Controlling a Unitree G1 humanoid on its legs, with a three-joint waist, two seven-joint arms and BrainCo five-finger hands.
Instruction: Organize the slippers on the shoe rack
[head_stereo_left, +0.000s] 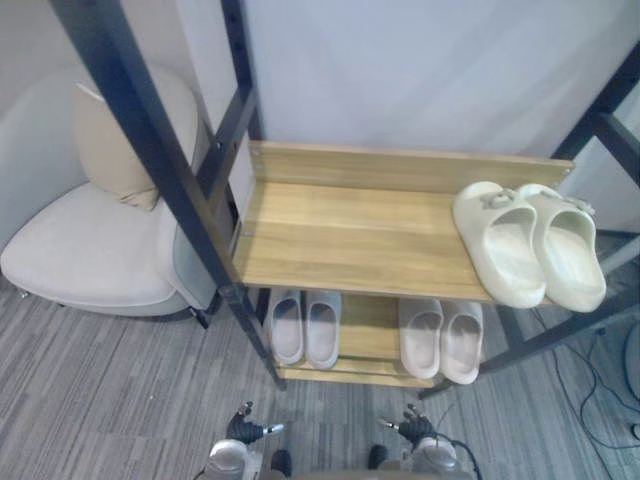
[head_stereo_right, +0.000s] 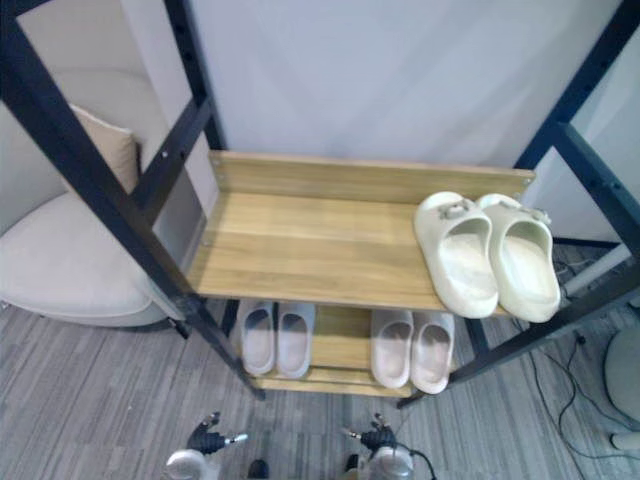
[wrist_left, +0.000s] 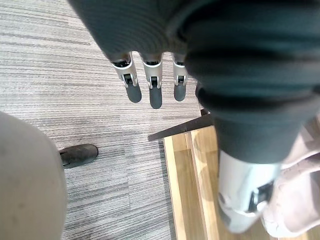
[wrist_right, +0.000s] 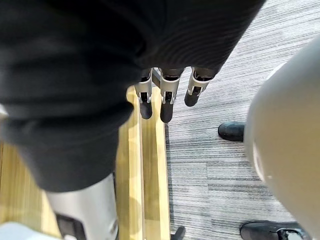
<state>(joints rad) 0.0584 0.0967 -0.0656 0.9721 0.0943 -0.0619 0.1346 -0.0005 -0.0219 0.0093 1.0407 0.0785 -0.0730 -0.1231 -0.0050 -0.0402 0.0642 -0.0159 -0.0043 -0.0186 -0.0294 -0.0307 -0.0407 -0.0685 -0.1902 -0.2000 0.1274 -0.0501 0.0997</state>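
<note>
Pale armchair (head_stereo_left: 90, 255) — grey carpet (head_stereo_left: 100, 400) — white wall (head_stereo_left: 420, 70).

Cream slippers (head_stereo_left: 527, 245), tan wood shoe rack (head_stereo_left: 350, 235)

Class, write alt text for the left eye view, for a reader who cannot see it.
A wooden shoe rack holds a cream pair of slippers at the right end of its upper shelf and a grey-white pair beside a pinkish pair on the lower shelf. A pale armchair with a cushion stands left of the rack.
</note>
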